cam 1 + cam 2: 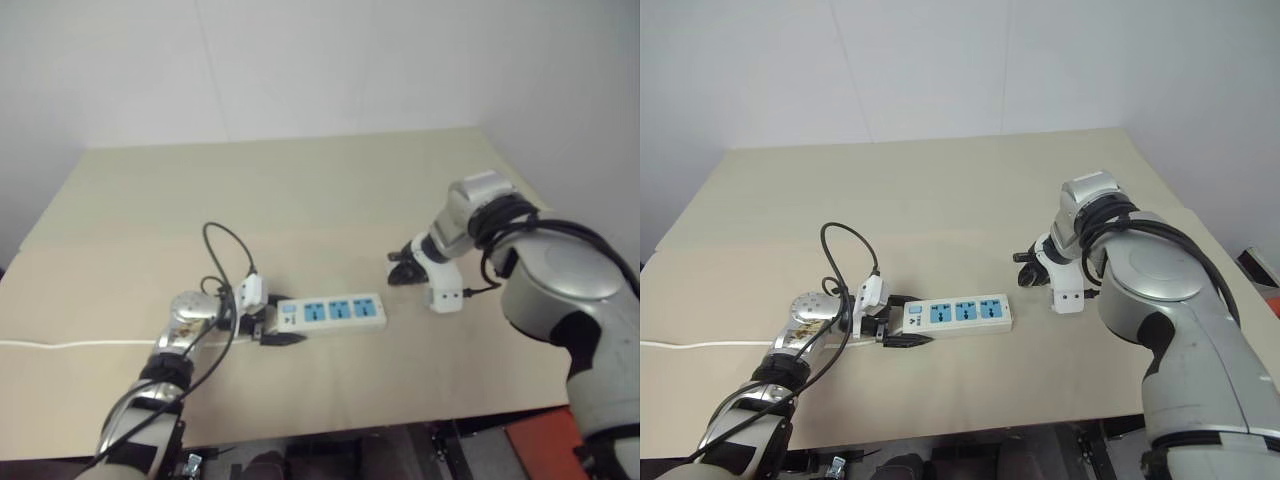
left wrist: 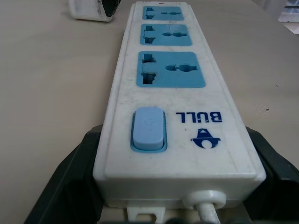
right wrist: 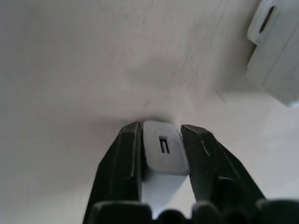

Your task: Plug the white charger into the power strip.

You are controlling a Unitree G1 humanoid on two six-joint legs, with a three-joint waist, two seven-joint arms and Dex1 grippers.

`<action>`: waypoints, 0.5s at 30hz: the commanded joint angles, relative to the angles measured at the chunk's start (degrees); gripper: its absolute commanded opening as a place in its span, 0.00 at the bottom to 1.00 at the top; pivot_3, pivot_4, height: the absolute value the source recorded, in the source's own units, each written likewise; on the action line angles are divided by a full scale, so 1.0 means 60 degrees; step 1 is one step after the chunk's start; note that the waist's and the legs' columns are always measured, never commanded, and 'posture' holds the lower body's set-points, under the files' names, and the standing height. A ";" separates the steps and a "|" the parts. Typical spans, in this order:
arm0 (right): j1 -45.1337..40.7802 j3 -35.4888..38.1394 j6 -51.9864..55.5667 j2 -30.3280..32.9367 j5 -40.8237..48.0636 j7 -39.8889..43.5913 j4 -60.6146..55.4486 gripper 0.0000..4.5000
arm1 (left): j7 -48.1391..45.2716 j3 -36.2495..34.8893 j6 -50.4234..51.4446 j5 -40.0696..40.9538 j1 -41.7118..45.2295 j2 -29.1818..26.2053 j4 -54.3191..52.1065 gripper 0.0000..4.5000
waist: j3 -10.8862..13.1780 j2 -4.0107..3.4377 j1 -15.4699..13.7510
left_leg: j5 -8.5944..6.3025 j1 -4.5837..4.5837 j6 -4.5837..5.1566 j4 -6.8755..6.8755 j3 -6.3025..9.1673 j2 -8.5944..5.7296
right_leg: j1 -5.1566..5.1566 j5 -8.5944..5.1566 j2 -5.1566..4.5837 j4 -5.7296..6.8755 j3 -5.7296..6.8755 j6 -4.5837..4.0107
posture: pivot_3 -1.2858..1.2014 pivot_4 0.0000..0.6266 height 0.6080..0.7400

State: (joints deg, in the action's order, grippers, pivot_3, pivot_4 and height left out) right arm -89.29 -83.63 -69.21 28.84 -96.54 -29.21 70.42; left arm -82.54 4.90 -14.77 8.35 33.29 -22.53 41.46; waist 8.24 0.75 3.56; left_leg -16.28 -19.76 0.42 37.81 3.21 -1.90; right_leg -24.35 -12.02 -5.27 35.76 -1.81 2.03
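Observation:
The power strip, a long white bar with three blue sockets and a blue switch, lies flat on the table's near middle. My left gripper is shut on its switch end, a black finger on each side. To the strip's right, my right gripper points steeply down at the tabletop. In the right wrist view its fingers are closing on the white charger, a small boxy piece with a dark slot in its face. The charger is apart from the strip, a short gap off its far end.
The beige tabletop stretches wide behind the strip. The strip's white cord runs off to the left edge. An orange-red object sits below the table's front right corner. A white block shows past the strip's far end.

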 commanded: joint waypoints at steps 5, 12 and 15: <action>-0.0374 0.0253 -0.0254 0.0162 0.0568 0.0641 0.0139 0.25 | 0.0018 0.0068 -0.0173 0.0122 0.0129 0.0060 -0.0123 0.79 | 0.0000 -0.0001 0.0048 | 0.0000 0.0001 0.0001 0.0000 0.0001 0.0000 | 0.0000 0.0000 0.0000 0.0002 -0.0001 0.0000 | 0.52 0.24 1.00; -0.0716 0.1322 -0.1193 0.0585 0.1945 0.1660 0.0224 0.25 | -0.0077 0.0057 -0.0131 0.0170 0.0171 -0.0010 -0.0214 0.79 | 0.0001 -0.0003 0.0068 | -0.0001 0.0000 0.0003 0.0000 0.0001 0.0000 | 0.0000 0.0000 0.0000 0.0001 -0.0001 0.0000 | 0.52 0.24 1.00; -0.0832 0.2554 -0.1778 0.0741 0.3431 0.2916 0.0798 0.25 | -0.0181 0.0052 -0.0088 0.0224 0.0196 -0.0054 -0.0309 0.79 | 0.0001 -0.0003 0.0089 | -0.0004 0.0002 0.0007 -0.0002 -0.0002 0.0004 | 0.0000 0.0000 0.0004 0.0000 -0.0005 0.0000 | 0.52 0.24 1.00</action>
State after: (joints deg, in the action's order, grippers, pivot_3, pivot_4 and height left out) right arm -92.14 -72.42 -77.61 32.42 -81.05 -15.09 73.54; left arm -83.09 5.05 -14.94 8.37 33.31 -22.78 41.46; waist 8.24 0.73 4.09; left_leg -16.30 -19.75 0.47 37.79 3.19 -1.88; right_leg -24.34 -12.02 -5.25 35.76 -1.85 2.04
